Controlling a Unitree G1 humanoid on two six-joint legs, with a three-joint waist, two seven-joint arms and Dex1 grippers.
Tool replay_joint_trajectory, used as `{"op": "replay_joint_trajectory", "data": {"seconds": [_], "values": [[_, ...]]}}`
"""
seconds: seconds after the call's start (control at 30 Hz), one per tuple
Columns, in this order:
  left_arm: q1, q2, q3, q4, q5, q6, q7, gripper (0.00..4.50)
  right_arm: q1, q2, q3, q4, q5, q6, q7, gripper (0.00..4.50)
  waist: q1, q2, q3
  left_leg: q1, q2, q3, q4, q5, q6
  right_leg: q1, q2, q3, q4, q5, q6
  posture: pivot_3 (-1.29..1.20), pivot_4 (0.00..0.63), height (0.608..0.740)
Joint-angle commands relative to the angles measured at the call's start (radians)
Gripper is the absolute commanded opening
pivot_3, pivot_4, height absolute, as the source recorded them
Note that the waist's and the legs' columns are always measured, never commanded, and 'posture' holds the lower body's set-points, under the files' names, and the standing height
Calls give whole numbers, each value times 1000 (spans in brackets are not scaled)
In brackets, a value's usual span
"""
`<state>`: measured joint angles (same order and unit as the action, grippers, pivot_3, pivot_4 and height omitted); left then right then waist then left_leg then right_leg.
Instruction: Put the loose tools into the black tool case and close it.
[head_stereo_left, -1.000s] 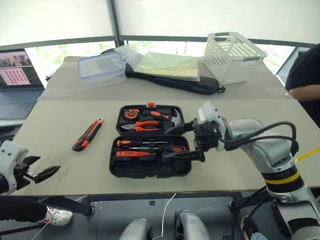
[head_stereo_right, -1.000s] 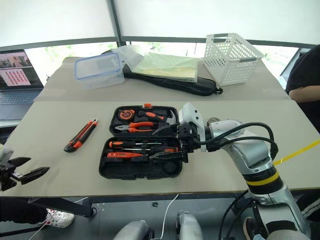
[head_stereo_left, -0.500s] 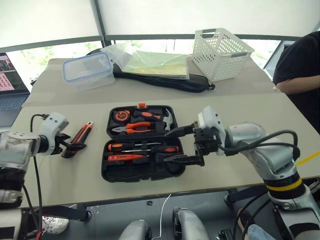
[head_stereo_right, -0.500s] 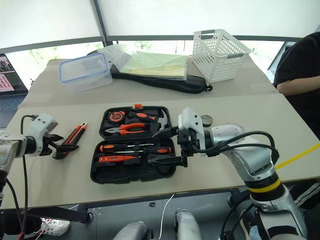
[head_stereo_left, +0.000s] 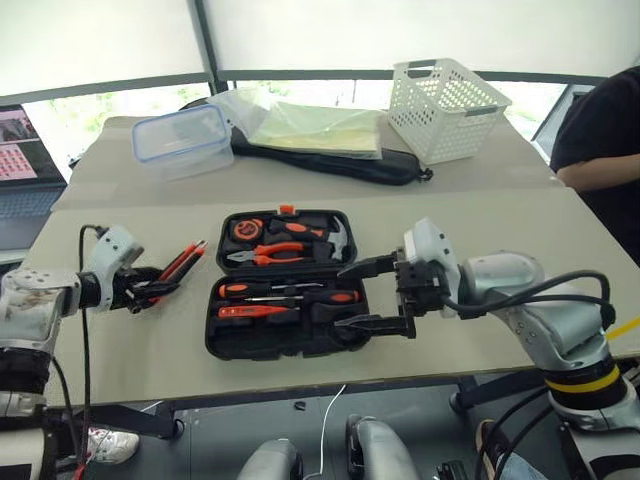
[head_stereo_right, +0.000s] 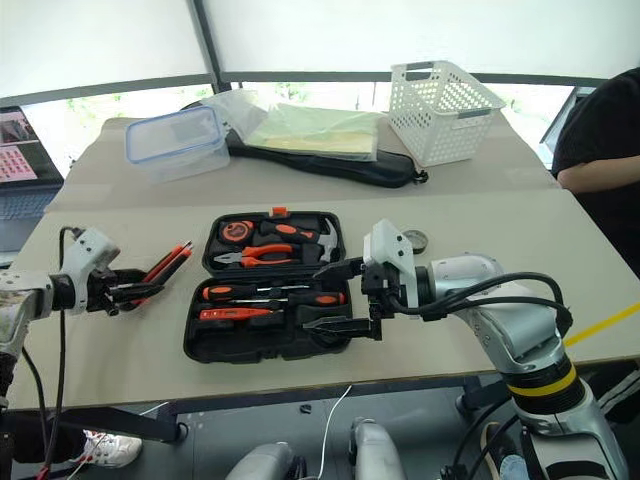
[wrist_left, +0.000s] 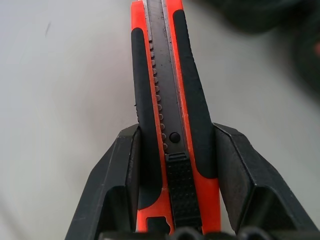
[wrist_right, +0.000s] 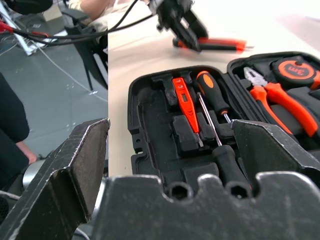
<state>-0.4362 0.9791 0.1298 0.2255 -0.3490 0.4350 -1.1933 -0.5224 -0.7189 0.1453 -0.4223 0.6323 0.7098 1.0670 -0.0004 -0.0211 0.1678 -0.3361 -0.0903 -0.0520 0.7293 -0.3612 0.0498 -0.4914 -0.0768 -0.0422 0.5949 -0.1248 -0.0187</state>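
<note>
The left gripper (wrist_left: 175, 165), which a second ago hung open off the table edge, has now closed its fingers on the utility knife (head_stereo_left: 178, 268) lying left of the open black tool case (head_stereo_left: 290, 285), so lifting can begin, while the right gripper (head_stereo_left: 372, 296) waits wide open, empty, over the case.

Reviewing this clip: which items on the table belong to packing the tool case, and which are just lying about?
Part of the job:
- utility knife, between the left hand's fingers
- open black tool case
- screwdrivers already in the case
- small roll behind the right hand

Lying about:
- white basket
- clear lidded box
- long black bag
- laptop
</note>
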Motion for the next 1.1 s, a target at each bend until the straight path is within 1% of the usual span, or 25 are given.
{"op": "replay_joint_trajectory", "data": {"seconds": [0.03,0.1,0.17,0.27,0.4,0.5,0.63,0.8,0.87,0.9,1.0,1.03,1.07,1.1], "values": [[-36,72,-7,-253,-111,88,-127,1655,50,-66,-52,-73,67,44,43,4500,5,0,0,-2,-1,0,1,0,0,-1,0,-1,1,1,1,0,150,740],[-27,96,-106,-377,-90,63,-206,1655,70,-77,-61,-83,58,34,27,4500,2,0,0,-2,-2,1,1,0,1,1,-1,-5,0,2,2,0,150,740],[-21,101,-196,-445,-50,25,-251,1655,82,-83,-66,-88,51,29,15,4500,1,1,0,0,-3,2,1,-1,1,2,-2,-4,-1,2,3,0,150,740],[-31,73,-294,-443,8,-20,-276,1655,99,-86,-75,-101,57,31,5,4500,-1,1,0,1,-2,3,1,-1,1,2,-2,1,-2,2,2,0,150,740],[-87,19,-398,-383,106,-83,-281,1655,128,-95,-84,-126,58,28,-5,4500,1,0,0,1,2,2,0,0,0,2,0,2,-1,4,-3,0,150,740],[-109,-15,-438,-341,159,-116,-271,1655,143,-95,-88,-138,55,26,-18,4500,8,0,0,0,2,2,1,0,0,3,1,2,0,5,-3,0,150,740],[-111,-37,-460,-305,215,-167,-258,1655,155,-91,-90,-149,54,24,-31,4500,11,0,0,0,1,3,1,0,1,3,0,2,-1,5,-3,0,150,740],[-132,-69,-459,-297,196,-140,-274,1655,170,-88,-82,-152,47,11,-38,4500,19,0,-1,1,1,2,2,0,1,3,0,2,-1,5,-3,0,150,740],[-145,-75,-450,-318,159,-83,-295,2657,171,-86,-77,-150,41,4,-38,4500,20,0,-1,1,1,2,2,0,1,4,0,2,-1,5,-3,0,150,740],[-150,-75,-446,-329,145,-58,-304,2791,171,-86,-76,-149,40,2,-38,4500,19,0,-1,1,1,2,2,0,1,5,0,2,-1,5,-2,0,150,740],[-170,-61,-405,-388,86,49,-311,3826,173,-86,-76,-151,42,0,-39,4500,13,0,-1,1,1,2,2,0,1,5,1,2,-1,5,-2,0,150,740],[-175,-51,-393,-401,72,68,-314,4329,175,-88,-76,-151,42,-1,-38,4500,12,0,-1,1,1,2,2,0,1,4,1,2,-1,5,-2,0,150,740],[-180,-42,-380,-406,61,78,-317,4481,177,-89,-75,-150,42,-3,-37,4500,12,0,-1,1,1,3,2,0,1,4,1,2,-1,5,-2,0,150,740],[-182,-35,-369,-411,53,86,-316,4481,180,-91,-75,-151,42,-4,-35,4500,10,0,-1,0,1,3,2,0,1,3,1,2,-1,5,-2,0,150,740]]}}
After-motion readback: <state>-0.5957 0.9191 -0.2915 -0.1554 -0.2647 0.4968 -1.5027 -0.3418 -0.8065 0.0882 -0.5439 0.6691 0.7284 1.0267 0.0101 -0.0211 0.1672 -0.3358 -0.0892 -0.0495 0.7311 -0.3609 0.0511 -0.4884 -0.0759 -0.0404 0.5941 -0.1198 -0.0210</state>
